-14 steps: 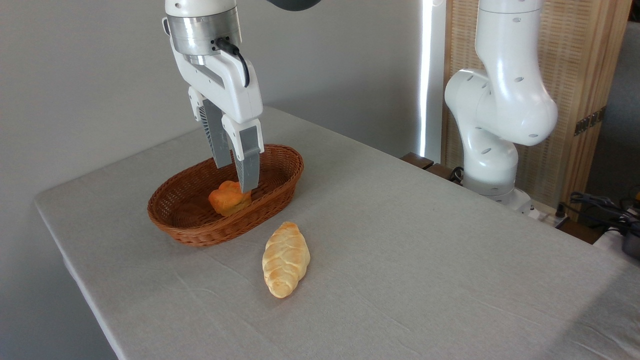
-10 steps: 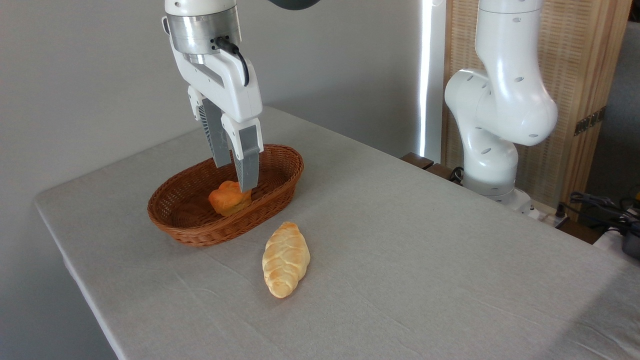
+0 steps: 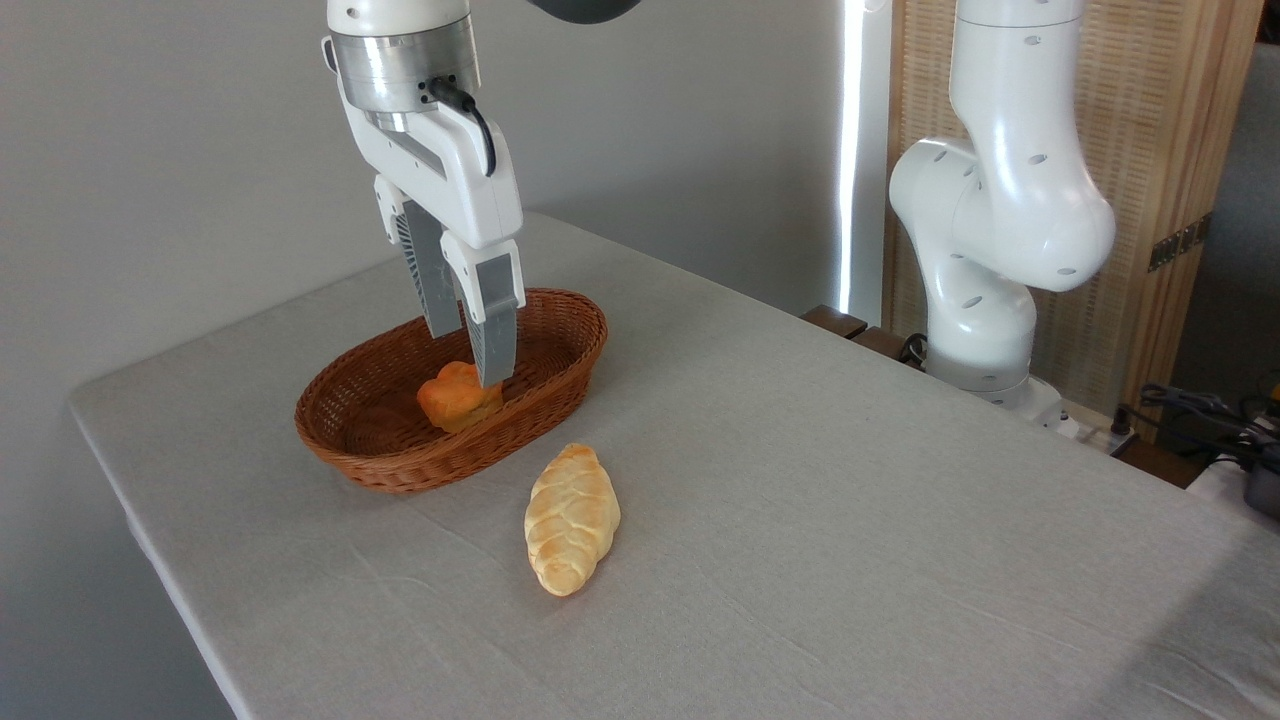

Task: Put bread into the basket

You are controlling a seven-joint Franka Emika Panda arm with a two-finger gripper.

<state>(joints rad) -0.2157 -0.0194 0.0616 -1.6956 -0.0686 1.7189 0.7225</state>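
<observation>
The braided, pale golden bread (image 3: pixel 571 520) lies on the grey tablecloth, just in front of the basket and apart from it. The reddish-brown wicker basket (image 3: pixel 400 472) stands at the left of the table and holds a small orange bun (image 3: pixel 452 398). My gripper (image 3: pixel 468 358) hangs over the basket with its fingers pointing down, open, right above the bun. The near fingertip (image 3: pixel 494 372) sits close beside the bun; whether it touches is unclear. Nothing is held between the fingers.
The arm's white base (image 3: pixel 985 300) stands beyond the table's far right edge, with cables (image 3: pixel 1190 410) beside it. The table's front-left edge (image 3: pixel 160 560) runs close to the basket. A wooden screen (image 3: pixel 1130 200) stands behind the arm.
The gripper has stayed still above the bun. The bun, the basket and the braided bread have not moved.
</observation>
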